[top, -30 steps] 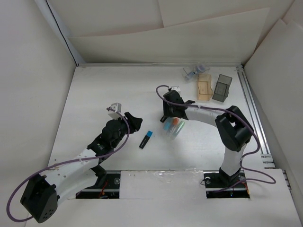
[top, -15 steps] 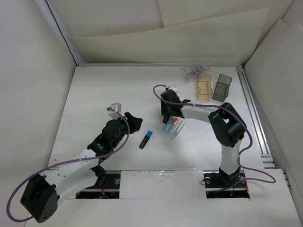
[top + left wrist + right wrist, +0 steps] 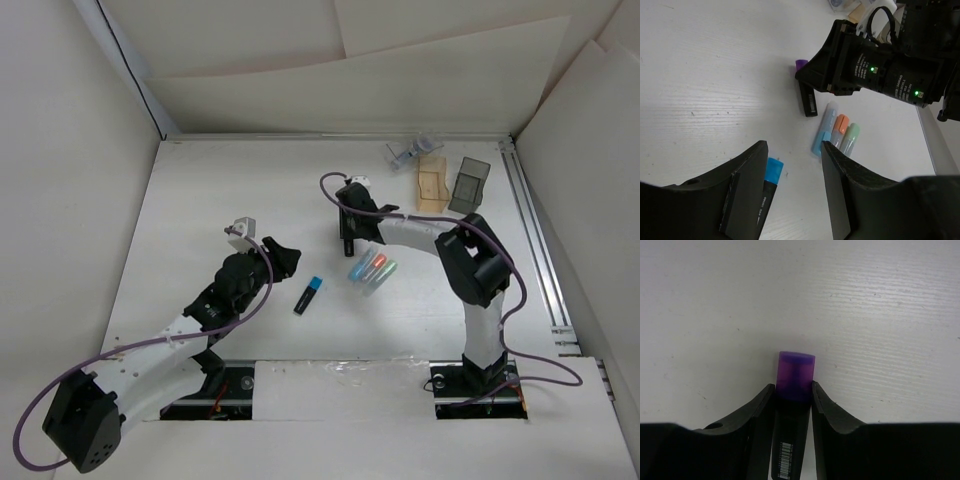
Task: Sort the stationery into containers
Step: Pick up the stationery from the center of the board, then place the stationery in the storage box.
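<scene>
My right gripper [image 3: 349,232] [image 3: 794,390] is shut on a black marker with a purple cap [image 3: 796,369], low on the table; the cap sticks out past the fingertips. This marker also shows in the left wrist view [image 3: 808,100]. Three clear-bodied markers with blue, orange and green ends [image 3: 370,268] [image 3: 836,131] lie side by side just near-right of it. A black marker with a blue cap [image 3: 308,295] [image 3: 771,172] lies by my open, empty left gripper [image 3: 283,258] [image 3: 793,147]. The amber box [image 3: 432,183], dark grey box [image 3: 469,185] and clear box [image 3: 410,152] stand at the far right.
White walls close the table at the back and both sides. A metal rail [image 3: 535,240] runs along the right edge. The right arm's elbow [image 3: 478,262] stands near the three markers.
My right gripper has moved a little to the left. The left arm has not moved.
</scene>
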`<state>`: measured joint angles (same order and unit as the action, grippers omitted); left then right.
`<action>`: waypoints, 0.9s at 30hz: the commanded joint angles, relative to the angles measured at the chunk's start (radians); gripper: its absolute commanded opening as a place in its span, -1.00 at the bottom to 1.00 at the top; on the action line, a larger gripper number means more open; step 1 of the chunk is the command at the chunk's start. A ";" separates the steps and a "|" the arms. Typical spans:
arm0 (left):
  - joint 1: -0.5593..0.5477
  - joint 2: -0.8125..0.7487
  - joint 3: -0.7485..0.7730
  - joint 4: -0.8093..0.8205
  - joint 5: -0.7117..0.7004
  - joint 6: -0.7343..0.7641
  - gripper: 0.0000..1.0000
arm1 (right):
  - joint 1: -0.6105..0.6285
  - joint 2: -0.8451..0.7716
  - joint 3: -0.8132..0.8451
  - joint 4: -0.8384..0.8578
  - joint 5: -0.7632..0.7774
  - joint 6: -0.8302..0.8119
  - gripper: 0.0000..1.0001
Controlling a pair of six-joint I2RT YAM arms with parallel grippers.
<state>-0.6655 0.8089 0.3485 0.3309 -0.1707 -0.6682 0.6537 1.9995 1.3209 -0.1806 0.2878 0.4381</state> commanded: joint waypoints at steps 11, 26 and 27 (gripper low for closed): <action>0.003 0.022 0.040 0.036 0.016 0.012 -0.14 | -0.362 -0.242 0.103 0.035 -0.047 -0.076 -0.70; 0.003 0.064 0.049 0.045 0.025 0.012 -0.16 | -0.542 -0.030 0.385 -0.049 0.076 -0.249 -0.70; 0.003 0.064 0.058 0.036 0.034 0.012 -0.16 | -0.542 0.000 0.403 -0.068 0.085 -0.259 -0.70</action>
<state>-0.6655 0.8761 0.3511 0.3317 -0.1562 -0.6682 0.1246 1.9690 1.6409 -0.2329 0.3439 0.2466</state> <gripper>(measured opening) 0.421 0.366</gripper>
